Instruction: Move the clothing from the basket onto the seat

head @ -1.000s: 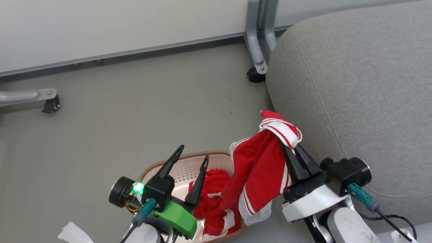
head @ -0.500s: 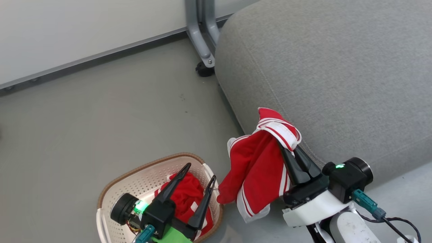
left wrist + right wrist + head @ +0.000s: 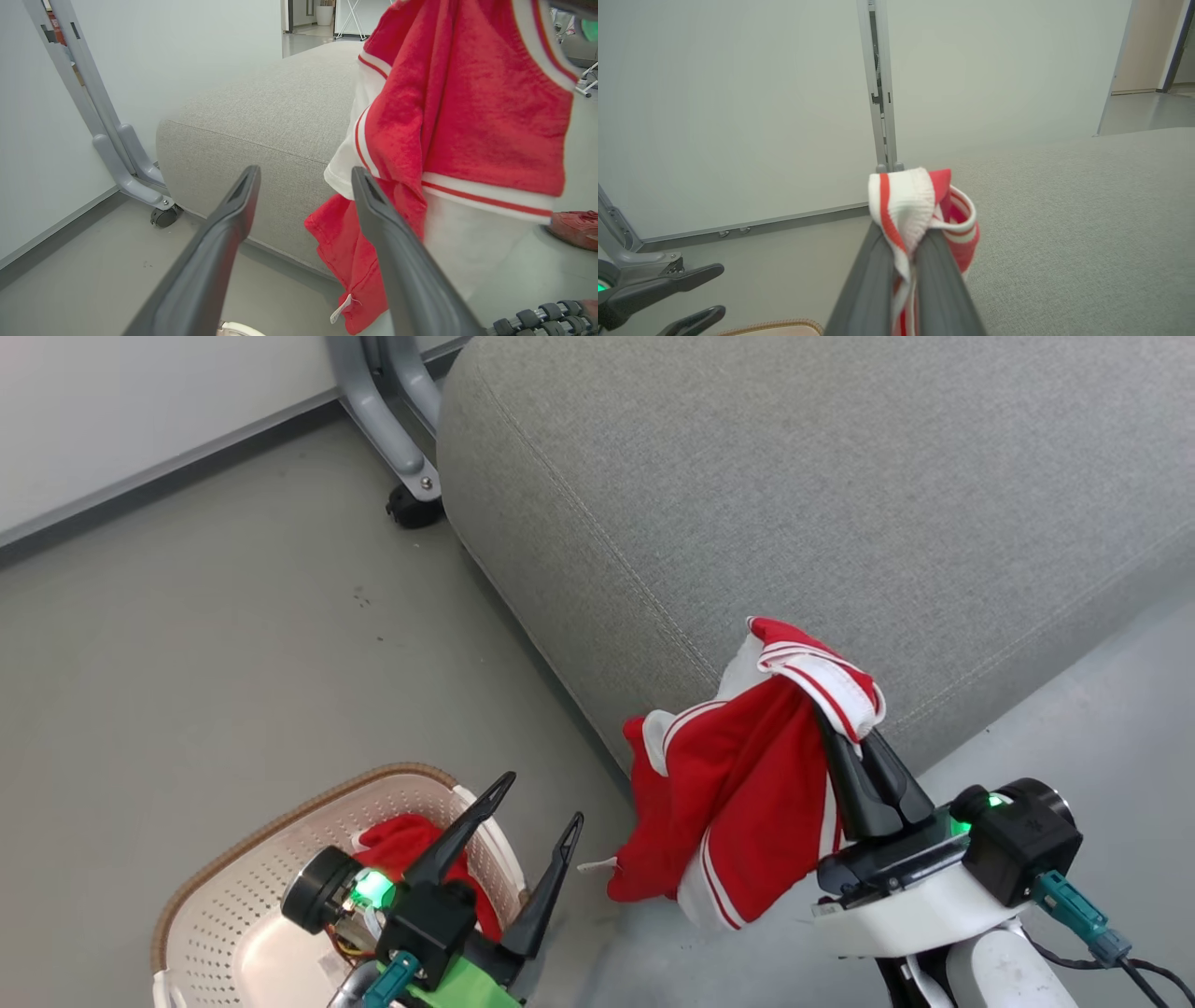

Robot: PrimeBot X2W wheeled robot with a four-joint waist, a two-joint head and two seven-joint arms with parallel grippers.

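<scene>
You see the basket (image 3: 233, 905) at 7 o'clock with one red garment (image 3: 397, 840) inside, your right gripper (image 3: 845, 733) pinching a striped garment (image 3: 747, 793), your left gripper (image 3: 543, 796) spread.

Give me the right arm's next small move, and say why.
Probably carry it forward over the seat. The right gripper is shut on the striped trim of the red garment, but the cloth hangs beside the seat's front edge, above the floor, so opening now would likely drop it short.
</scene>
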